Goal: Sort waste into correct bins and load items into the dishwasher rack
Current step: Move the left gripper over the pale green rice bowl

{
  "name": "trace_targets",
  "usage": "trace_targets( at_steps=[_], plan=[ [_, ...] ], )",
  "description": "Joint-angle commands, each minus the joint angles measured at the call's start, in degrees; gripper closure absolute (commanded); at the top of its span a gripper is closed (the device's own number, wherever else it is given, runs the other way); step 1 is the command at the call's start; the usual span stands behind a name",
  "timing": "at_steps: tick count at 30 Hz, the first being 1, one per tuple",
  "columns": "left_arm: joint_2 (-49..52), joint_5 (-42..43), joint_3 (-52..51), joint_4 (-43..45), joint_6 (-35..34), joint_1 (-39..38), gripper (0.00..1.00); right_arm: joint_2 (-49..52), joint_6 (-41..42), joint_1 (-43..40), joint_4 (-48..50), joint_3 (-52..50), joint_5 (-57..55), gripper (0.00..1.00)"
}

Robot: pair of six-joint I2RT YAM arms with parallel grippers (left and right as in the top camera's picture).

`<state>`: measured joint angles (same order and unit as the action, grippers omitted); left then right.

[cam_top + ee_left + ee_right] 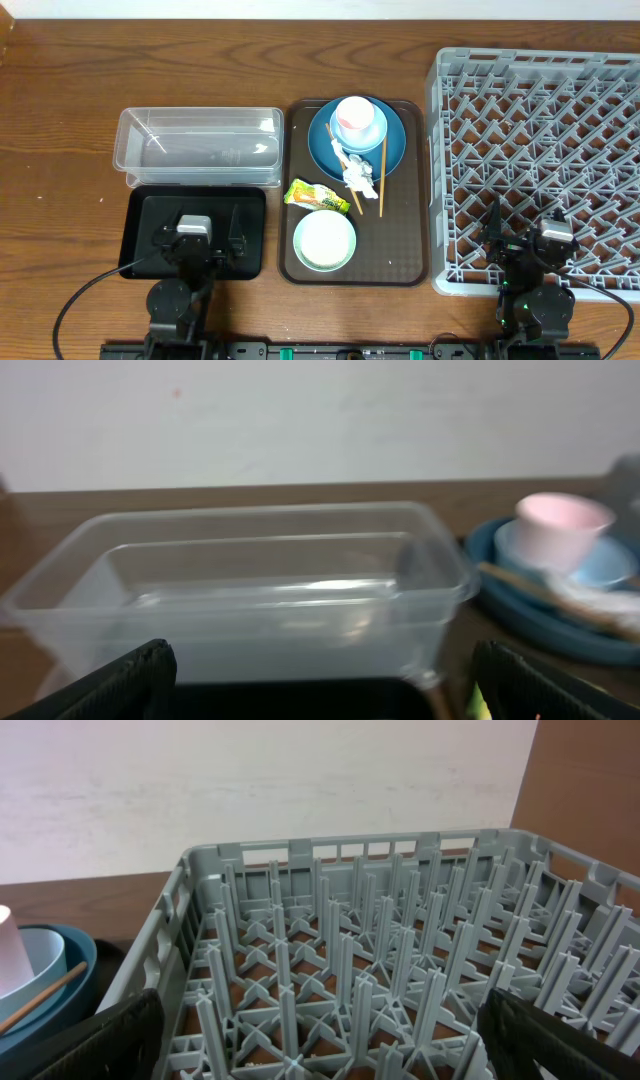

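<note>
Grey plastic pegs fill the dishwasher rack (540,150), which is set at the right side of the wooden worktop (60,120). The right end effector (533,238) is held over the rack's near edge, its fingers spread wide with nothing between them. The left end effector (198,240) is likewise spread and empty, and is positioned above the shallow black tray (140,215). Just beyond that tray the clear tub (198,145) is placed.

Between the bins and the rack a brown serving tray (410,240) is laid. At its far end the blue plate-bowl (325,150) is found, with a pink cup (357,120) stood upright inside it. A white clump at the plate-bowl's near rim is taken, as far as the overhead view allows, to be the crumpled tissue (357,172). The chopsticks (380,180) are rested from the plate-bowl onto the serving tray, one on either side of the tissue. The yellow-green wrapper (316,195) is seen just in front of the plate-bowl, and the mint-green bowl (324,241) is set upright near the serving tray's front edge.
</note>
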<state>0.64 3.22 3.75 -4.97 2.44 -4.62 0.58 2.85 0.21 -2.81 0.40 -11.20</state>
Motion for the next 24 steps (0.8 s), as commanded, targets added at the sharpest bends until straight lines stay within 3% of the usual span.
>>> trace_targets(
  at_steps=[1,7,14,24],
  plan=[
    [-0.2,6.6,6.6,-1.3,-7.7,-0.2,0.02,-0.3,1.0,0.0,-0.2,-0.1,-0.2,0.01],
    [5.2,12.5,18.4,-5.8,-10.7,-0.2,0.02,-0.3,1.0,0.0,-0.2,-0.1,-0.2,0.01],
    [21.2,19.2,38.4,-14.8,-10.7,-0.2,0.02,-0.3,0.9,0.0,-0.2,-0.1,-0.2,0.01],
    [48.1,32.7,67.7,-44.1,-10.7,-0.2,0.02,-0.3,1.0,0.0,-0.2,-0.1,-0.2,0.01]
  ],
)
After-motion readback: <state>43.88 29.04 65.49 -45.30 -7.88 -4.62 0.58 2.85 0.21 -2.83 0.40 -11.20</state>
